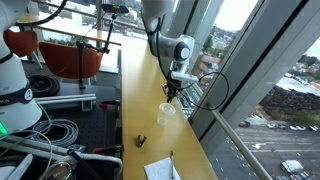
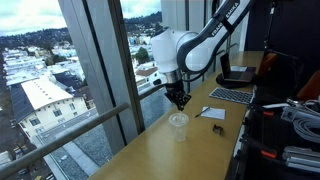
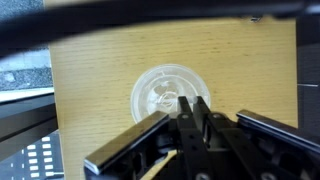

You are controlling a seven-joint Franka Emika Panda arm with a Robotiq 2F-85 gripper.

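A clear plastic cup (image 1: 166,113) stands upright on the wooden counter (image 1: 145,100) by the window. It also shows in an exterior view (image 2: 179,124) and from above in the wrist view (image 3: 155,92). My gripper (image 1: 170,95) hangs slightly tilted just above the cup's rim, as both exterior views show (image 2: 180,104). In the wrist view its two black fingers (image 3: 187,103) are pressed close together over the cup's right edge. I see nothing clearly between them. The cup looks empty.
A small dark object (image 1: 141,139) lies on the counter beyond the cup, also in an exterior view (image 2: 217,129). White paper (image 2: 212,112) and a laptop (image 2: 232,95) lie further along. Window glass (image 2: 100,70) borders the counter. Cables and a red chair (image 1: 70,58) are beside it.
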